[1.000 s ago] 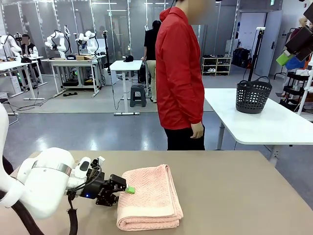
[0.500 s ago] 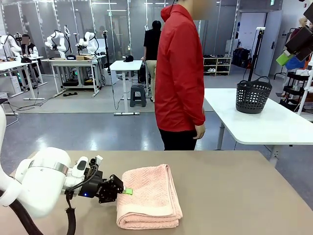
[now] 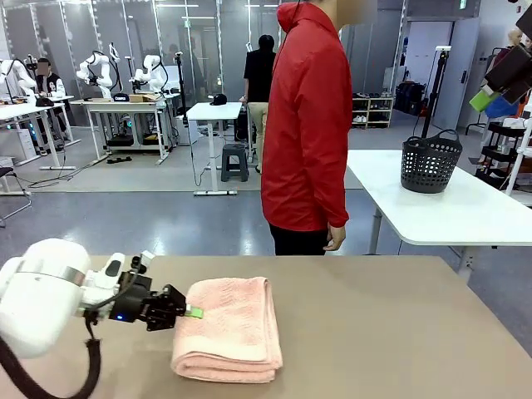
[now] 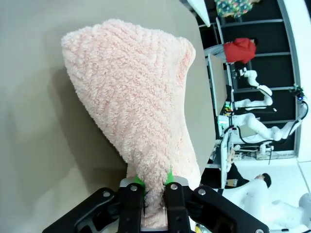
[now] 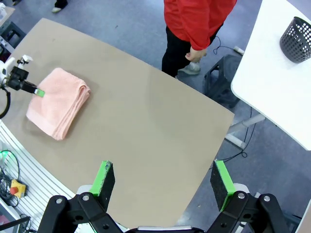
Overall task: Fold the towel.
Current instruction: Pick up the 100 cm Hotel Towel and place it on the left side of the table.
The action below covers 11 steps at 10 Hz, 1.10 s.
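Pincer first: the left pincer, black with green pads, is clenched on the left edge of the soft salmon-pink terry towel, a fold of cloth squeezed between its two fingers. From the front, that left pincer comes in low from the robot's left and bites the towel at its left-hand side. The towel lies on the tan bench, toward the robot's left and near the front edge, already doubled into a thick rectangle with stacked layers showing along its near end.

Farther out, the right pincer hangs high above the bench with its jaws spread wide and nothing between them, looking down on the towel and the left arm beside it. Beyond the far edge of the bench stands a person in a red jacket, side-on, one hand hanging loose and well apart from the cloth.

My reading is that the folding is well along and the step in hand is a grip on the side edge, either to carry it over for one more fold or to tug the bundle into place. The next move calls for a low, steady pull or lift that keeps all the pinched layers together, so the stacked folds do not slide apart or drag open on the bench.
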Tool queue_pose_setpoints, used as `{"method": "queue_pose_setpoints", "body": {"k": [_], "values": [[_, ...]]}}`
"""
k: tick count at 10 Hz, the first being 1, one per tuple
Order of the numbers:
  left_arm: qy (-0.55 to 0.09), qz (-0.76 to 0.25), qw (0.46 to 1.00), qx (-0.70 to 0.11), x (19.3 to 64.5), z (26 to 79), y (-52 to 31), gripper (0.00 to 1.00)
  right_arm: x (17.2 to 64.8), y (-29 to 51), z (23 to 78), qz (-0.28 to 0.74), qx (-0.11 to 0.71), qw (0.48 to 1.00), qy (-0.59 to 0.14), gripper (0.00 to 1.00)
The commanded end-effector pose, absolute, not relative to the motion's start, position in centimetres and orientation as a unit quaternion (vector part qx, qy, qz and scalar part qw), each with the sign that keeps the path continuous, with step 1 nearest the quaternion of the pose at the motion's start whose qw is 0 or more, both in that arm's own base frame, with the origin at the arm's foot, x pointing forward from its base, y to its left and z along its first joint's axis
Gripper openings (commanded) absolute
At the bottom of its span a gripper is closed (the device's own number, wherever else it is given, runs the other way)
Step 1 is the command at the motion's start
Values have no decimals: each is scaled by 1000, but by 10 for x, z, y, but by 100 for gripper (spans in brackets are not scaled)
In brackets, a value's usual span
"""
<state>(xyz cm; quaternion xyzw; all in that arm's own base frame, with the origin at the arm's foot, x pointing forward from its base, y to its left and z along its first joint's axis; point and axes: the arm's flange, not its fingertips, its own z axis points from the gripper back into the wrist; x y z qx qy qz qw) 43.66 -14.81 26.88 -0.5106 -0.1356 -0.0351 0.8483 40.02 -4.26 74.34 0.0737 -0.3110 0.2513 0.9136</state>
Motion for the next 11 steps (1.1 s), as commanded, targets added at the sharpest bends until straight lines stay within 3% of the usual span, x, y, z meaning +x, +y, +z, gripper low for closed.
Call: {"method": "queue_pose_setpoints", "body": {"k": [1,8,11], "values": [[-110,-59,855,-504,442,290,-104,0,400,-44,742,257,69,914,-307,100],[-110,-112,910,-385,475,326,116,0,400,-44,742,257,69,914,-307,100],[-109,-117,914,-373,482,323,145,0,400,-44,742,257,69,914,-307,100]]}}
